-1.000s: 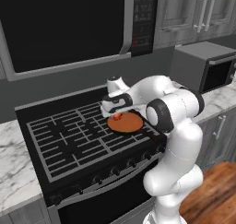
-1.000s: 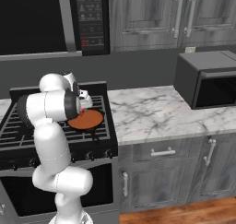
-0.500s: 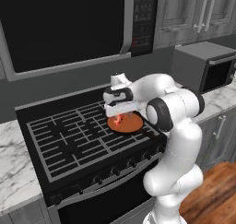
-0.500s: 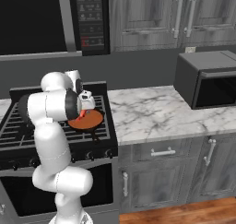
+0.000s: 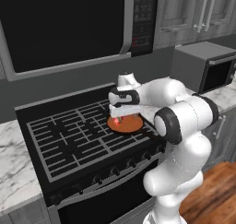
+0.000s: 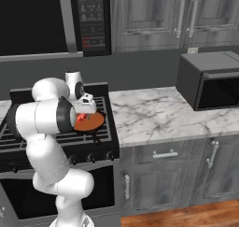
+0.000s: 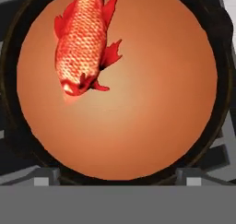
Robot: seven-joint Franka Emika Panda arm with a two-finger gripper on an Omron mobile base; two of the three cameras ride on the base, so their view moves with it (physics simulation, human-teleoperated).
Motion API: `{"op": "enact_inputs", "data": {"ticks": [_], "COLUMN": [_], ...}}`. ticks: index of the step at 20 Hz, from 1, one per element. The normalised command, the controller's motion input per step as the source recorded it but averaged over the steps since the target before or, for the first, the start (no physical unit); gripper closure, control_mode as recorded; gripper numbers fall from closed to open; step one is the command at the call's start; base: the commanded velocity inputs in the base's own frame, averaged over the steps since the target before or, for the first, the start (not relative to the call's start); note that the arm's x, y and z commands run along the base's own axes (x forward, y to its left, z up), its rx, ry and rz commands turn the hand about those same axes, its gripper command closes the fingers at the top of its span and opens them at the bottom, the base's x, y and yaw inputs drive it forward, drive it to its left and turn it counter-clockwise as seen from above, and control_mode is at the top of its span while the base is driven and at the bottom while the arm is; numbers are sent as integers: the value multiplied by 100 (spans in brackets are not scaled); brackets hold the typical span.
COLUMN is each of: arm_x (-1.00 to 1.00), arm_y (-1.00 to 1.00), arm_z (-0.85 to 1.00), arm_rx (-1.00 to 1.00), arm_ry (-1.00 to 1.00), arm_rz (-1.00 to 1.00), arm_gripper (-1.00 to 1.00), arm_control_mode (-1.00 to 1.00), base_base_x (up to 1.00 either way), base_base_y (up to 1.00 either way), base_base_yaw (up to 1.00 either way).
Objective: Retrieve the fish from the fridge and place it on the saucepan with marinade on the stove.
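Fish [image 7: 83,43], a small bright red-orange scaled body with fins, lies on the flat round orange-brown saucepan with marinade [image 7: 138,108], toward its rim rather than its centre. The pan sits on the grey grates of the black stove [image 5: 69,140]. The white arm's gripper [image 5: 120,119] hangs just above the pan with its jaws spread wide, seemingly not touching the fish below.

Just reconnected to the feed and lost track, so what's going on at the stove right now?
The fish lies in the saucepan with marinade, which sits on the stove. The gripper hangs open just above the pan with nothing in it, so the fish looks released and the placing looks done.
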Motion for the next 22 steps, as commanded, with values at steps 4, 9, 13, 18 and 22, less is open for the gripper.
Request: {"op": "enact_inputs", "data": {"ticks": [4, 9, 13, 18, 22], "arm_x": [-59, -57, -59, -74, -97], "arm_y": [-13, -12, -14, -21, -25], "arm_z": [35, 56, 32, 0, 13], "arm_rx": [1, 0, 0, 0, 1], "arm_ry": [-6, 0, 0, 0, 0], "arm_rz": [0, 0, -1, -1, 0], "arm_gripper": [-100, -100, -100, -100, -100], "arm_control_mode": [-100, -100, -100, -100, -100], "base_base_x": [0, 0, 0, 0, 0], "base_base_y": [0, 0, 0, 0, 0], "base_base_yaw": [0, 0, 0, 0, 0]}}
